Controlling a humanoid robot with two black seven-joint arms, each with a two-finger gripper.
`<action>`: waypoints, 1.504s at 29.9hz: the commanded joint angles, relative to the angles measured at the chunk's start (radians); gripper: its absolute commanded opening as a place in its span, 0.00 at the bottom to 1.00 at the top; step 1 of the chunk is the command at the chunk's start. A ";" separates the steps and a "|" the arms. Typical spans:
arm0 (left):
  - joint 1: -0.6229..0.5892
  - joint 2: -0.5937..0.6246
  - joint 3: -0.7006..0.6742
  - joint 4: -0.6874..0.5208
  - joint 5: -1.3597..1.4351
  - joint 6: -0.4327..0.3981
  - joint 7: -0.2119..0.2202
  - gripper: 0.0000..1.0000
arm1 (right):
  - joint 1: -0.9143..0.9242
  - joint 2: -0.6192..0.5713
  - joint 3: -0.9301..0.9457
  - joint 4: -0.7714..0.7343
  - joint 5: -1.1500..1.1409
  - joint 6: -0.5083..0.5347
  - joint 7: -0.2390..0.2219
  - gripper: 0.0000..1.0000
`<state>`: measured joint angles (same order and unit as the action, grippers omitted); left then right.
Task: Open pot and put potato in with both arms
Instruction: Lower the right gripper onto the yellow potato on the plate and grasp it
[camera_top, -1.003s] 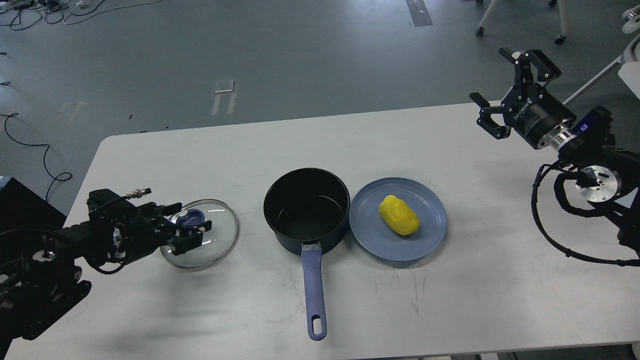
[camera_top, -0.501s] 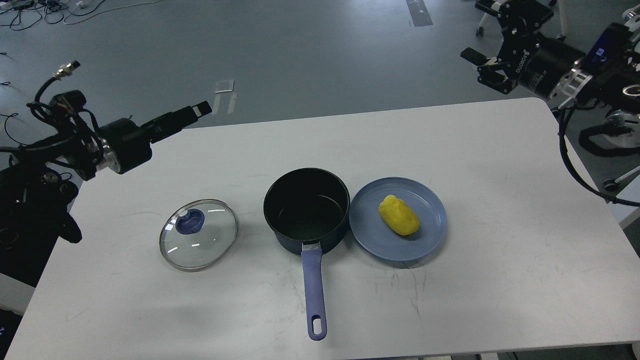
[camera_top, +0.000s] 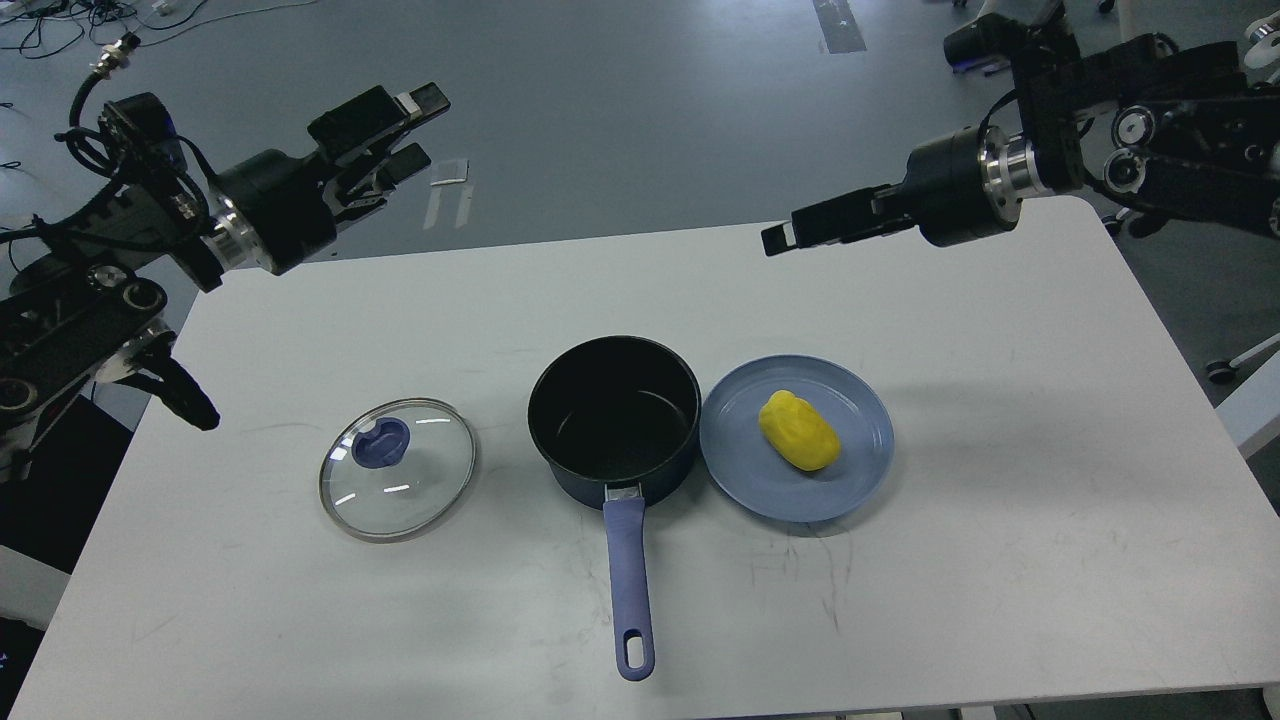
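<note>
The dark pot stands open at the table's middle, its blue handle pointing toward me. Its glass lid with a blue knob lies flat on the table to the pot's left. The yellow potato lies on a blue plate touching the pot's right side. My left gripper is open and empty, raised high beyond the table's back left. My right gripper is held high over the back edge, behind the plate; I see it side-on, so its fingers cannot be told apart.
The white table holds only the pot, lid and plate. Grey floor lies beyond the back edge, with cables at the far left and chair legs at the far right.
The left gripper let go of the lid and rose away to the back left, now showing parted fingers. The right arm swung left, bringing its gripper over the table's back edge.
</note>
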<state>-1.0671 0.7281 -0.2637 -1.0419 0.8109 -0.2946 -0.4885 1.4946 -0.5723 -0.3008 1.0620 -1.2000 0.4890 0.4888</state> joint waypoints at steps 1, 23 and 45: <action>-0.001 -0.012 0.000 -0.001 0.002 0.000 0.000 0.97 | 0.001 0.020 -0.037 0.022 -0.142 0.000 0.000 1.00; -0.014 -0.027 0.001 -0.015 0.005 0.000 0.000 0.97 | -0.099 0.331 -0.244 -0.171 -0.165 -0.086 0.000 1.00; -0.013 -0.027 0.000 -0.017 0.002 0.002 0.000 0.97 | -0.157 0.387 -0.282 -0.241 -0.162 -0.156 0.000 0.96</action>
<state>-1.0802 0.7007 -0.2639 -1.0575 0.8135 -0.2930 -0.4887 1.3443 -0.1909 -0.5828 0.8226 -1.3635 0.3408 0.4887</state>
